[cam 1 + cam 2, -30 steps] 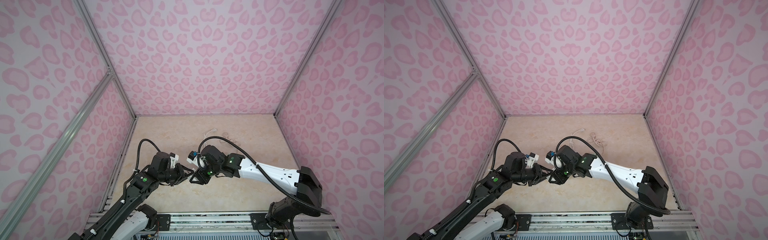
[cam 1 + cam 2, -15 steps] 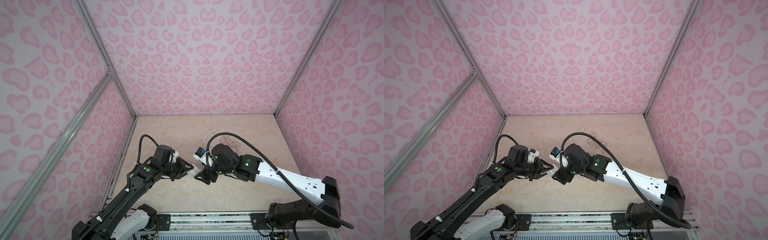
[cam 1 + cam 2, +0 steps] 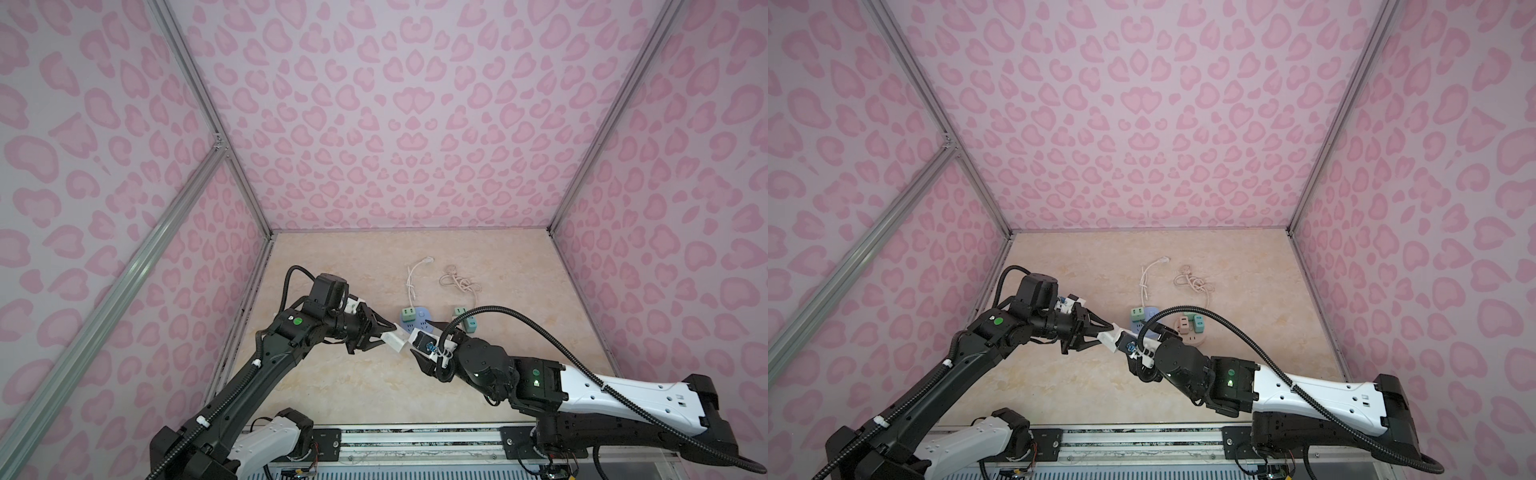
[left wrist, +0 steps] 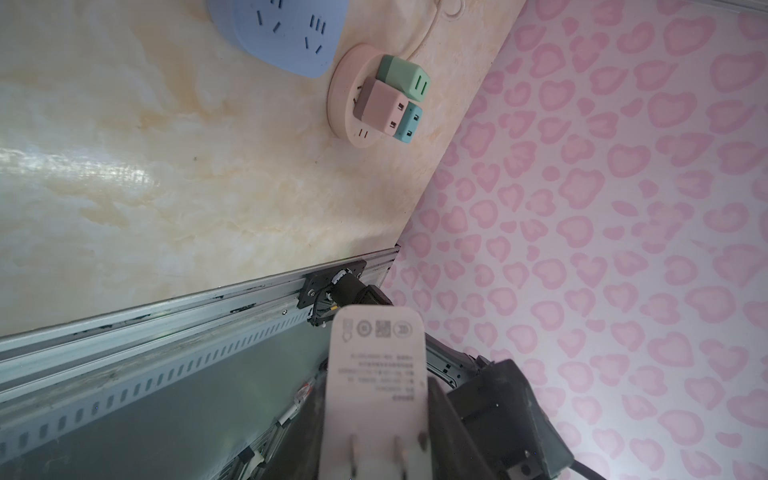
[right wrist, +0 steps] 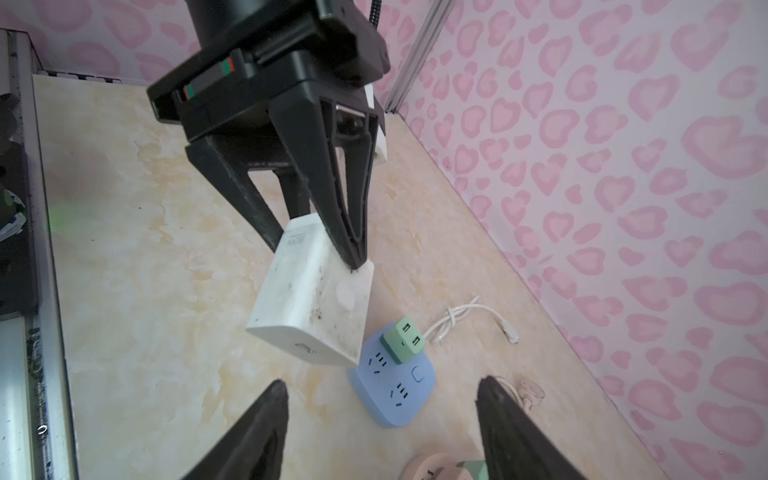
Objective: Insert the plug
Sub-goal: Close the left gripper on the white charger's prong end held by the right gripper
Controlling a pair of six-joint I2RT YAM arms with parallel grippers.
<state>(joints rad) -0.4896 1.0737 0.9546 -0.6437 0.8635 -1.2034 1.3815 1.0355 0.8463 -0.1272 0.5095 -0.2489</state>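
Right gripper (image 5: 382, 385): jaws wide apart, empty, facing white plug (image 5: 311, 299). Left gripper (image 3: 384, 333): clamped on white plug, which hangs tilted above table (image 3: 353, 382), just short of blue socket (image 5: 399, 397). Blue socket holds green adapter (image 5: 405, 340). Pink socket (image 4: 347, 112) holds pink adapter (image 4: 380, 104), mint adapter (image 4: 405, 77), teal adapter (image 4: 411, 122). Cords (image 3: 412, 278) farthest.

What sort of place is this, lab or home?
Probably a lab robot cell: pink printed wall panels on aluminium framing, left arm and right arm mounted on a front rail, blue socket hub.
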